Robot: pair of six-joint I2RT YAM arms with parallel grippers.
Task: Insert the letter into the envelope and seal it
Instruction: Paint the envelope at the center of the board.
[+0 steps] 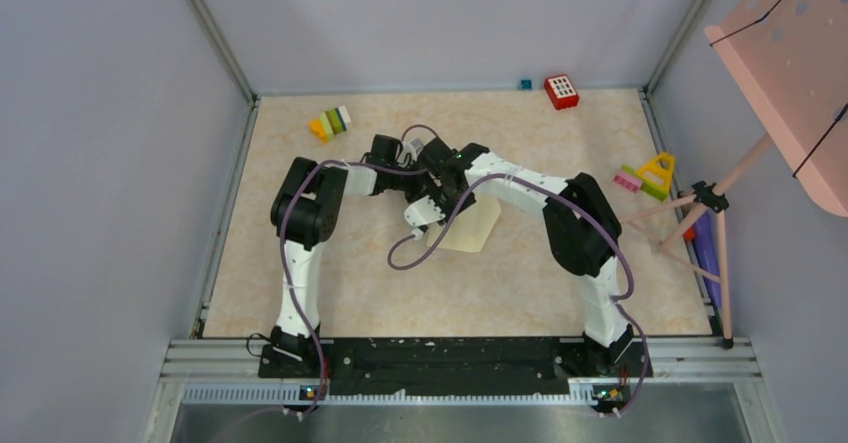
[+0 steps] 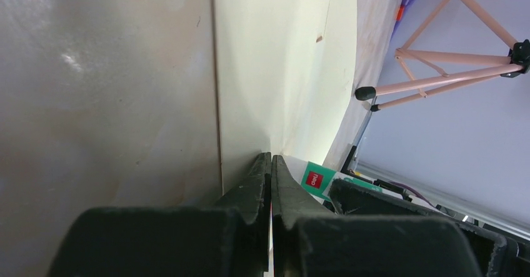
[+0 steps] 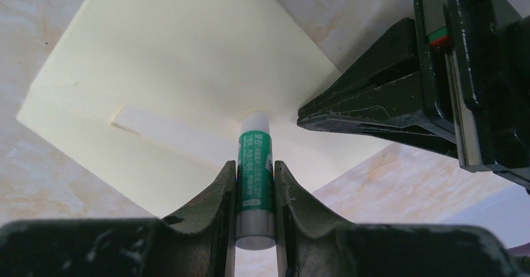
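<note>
The pale cream envelope (image 1: pixel 480 225) lies on the marbled table between the two arms, its face filling the right wrist view (image 3: pixel 175 64). My right gripper (image 3: pixel 255 163) is shut on a green glue stick (image 3: pixel 255 177), whose white tip touches the envelope's paper. My left gripper (image 2: pixel 271 157) is shut, with its tips pressing down on the envelope's face, inside the edge. The same left gripper (image 3: pixel 301 117) shows at the envelope's right edge in the right wrist view. The letter is not visible as a separate sheet.
Stacked toy blocks (image 1: pixel 330 123) and a red block (image 1: pixel 561 91) lie near the back wall. A yellow and pink toy (image 1: pixel 648 175) sits at the right. A pink tripod stand (image 1: pixel 700 203) with a pink board (image 1: pixel 790 53) reaches over the right edge.
</note>
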